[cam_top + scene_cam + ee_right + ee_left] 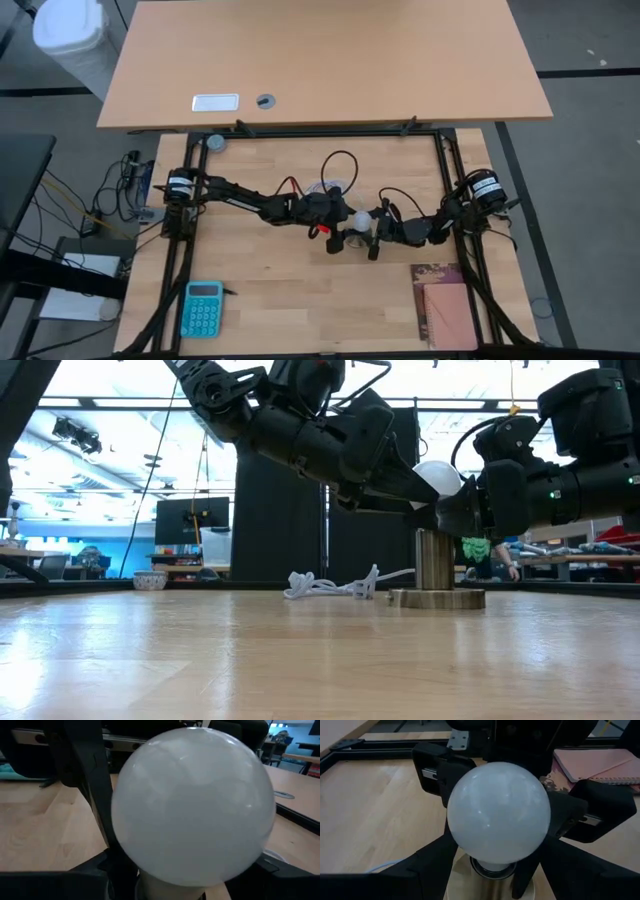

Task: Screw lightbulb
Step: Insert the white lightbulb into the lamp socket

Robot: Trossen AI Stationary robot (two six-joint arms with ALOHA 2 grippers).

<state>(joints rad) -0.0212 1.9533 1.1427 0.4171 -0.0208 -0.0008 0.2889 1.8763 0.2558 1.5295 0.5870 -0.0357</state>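
The white lightbulb [498, 812] stands upright, its grey screw base [492, 869] down in the metal socket [434, 560], which rises from a round base disc [436, 598]. My left gripper [496, 865] comes slanting down from the table's left. It is open, one finger on each side of the bulb's lower half. My right gripper [170, 885] comes level from the table's right and is also open, its fingers [432, 767] flanking the bulb's underside. In the high view the bulb [360, 222] sits between both grippers. My left gripper's fingers [547, 862] stand close beside the bulb's lower flanks; I cannot tell whether they touch. My right gripper's fingers [592, 815] stand close beside the bulb's underside and neck; I cannot tell whether they touch either.
A coiled white cable [330, 585] lies on the table behind the socket. A teal calculator [203, 308] is near the front left and a notebook [445, 305] at the front right. Black frame rails [320, 132] border the work surface.
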